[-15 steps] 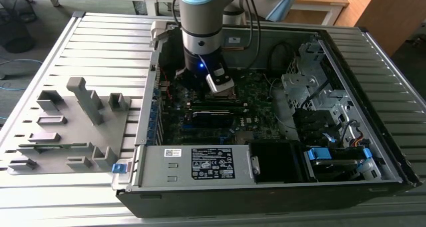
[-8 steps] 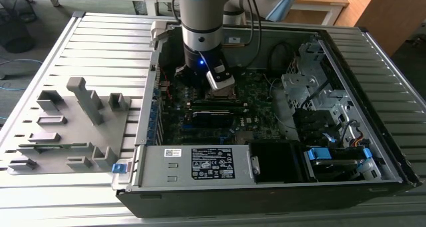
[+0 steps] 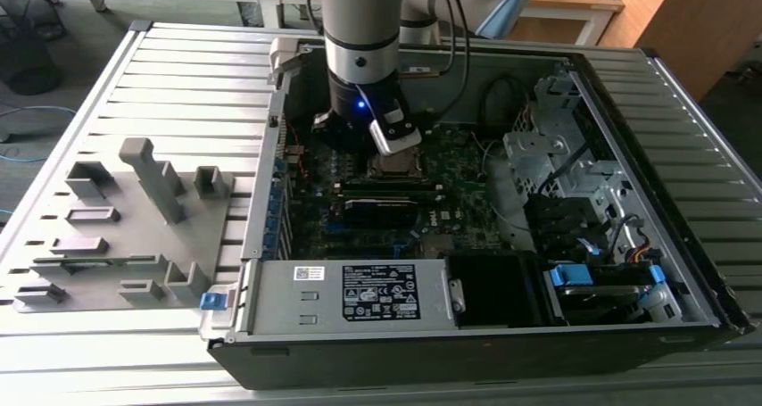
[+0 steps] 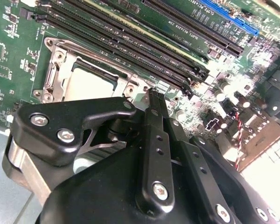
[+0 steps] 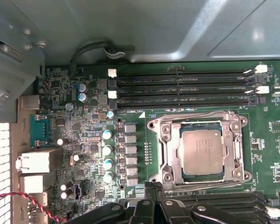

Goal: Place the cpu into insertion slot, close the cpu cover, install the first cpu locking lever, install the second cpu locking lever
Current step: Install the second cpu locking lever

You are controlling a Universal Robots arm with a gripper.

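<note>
Already we see the cpu [image 5: 203,151] seated in the slot [image 5: 164,156], cover [image 5: 238,149] down; our gripper [image 4: 151,95] hangs clenched, empty, just beside it

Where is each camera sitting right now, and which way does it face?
Exterior view: off the arm, looking down into the open computer case; the arm and claw hang over the motherboard.
First wrist view: on the arm, facing the board; cpu lies in the insertion slot, claw at the edge.
Second wrist view: on the arm, looking along the claw toward the cpu.
All share the cpu.
</note>
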